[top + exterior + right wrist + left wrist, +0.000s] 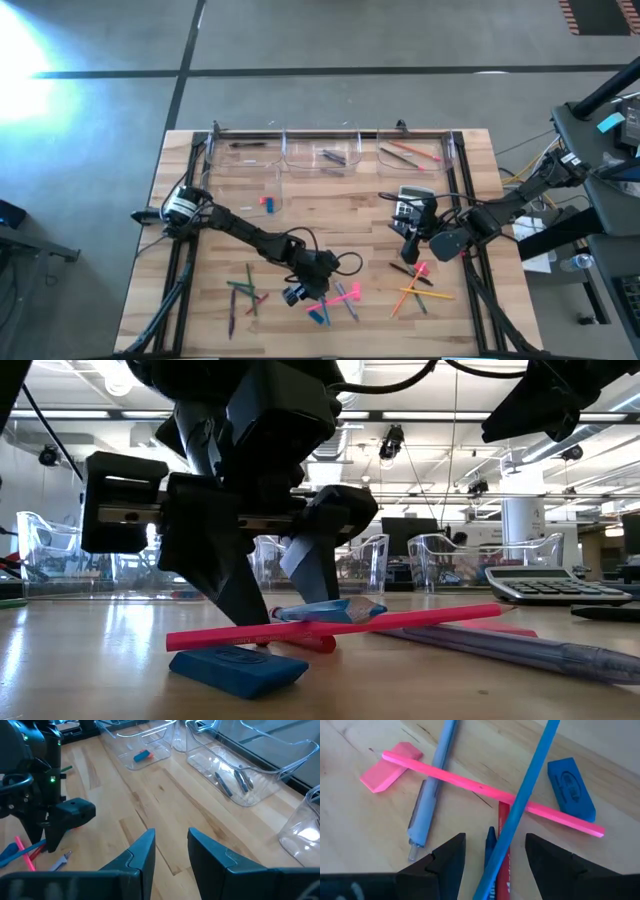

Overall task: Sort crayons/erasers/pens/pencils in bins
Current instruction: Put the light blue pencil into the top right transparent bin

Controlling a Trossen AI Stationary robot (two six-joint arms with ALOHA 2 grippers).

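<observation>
1. Bins along the far edge of the tabletop hold only a few pieces, so sorting has barely started.
2. Pencils, pens and erasers lie scattered near the front edge.
3. Left tool hangs over the pink-and-blue pile, fingers apart, a blue stick between them, not clamped.
4. Right tool waits over bare wood, fingers apart, empty.
</observation>
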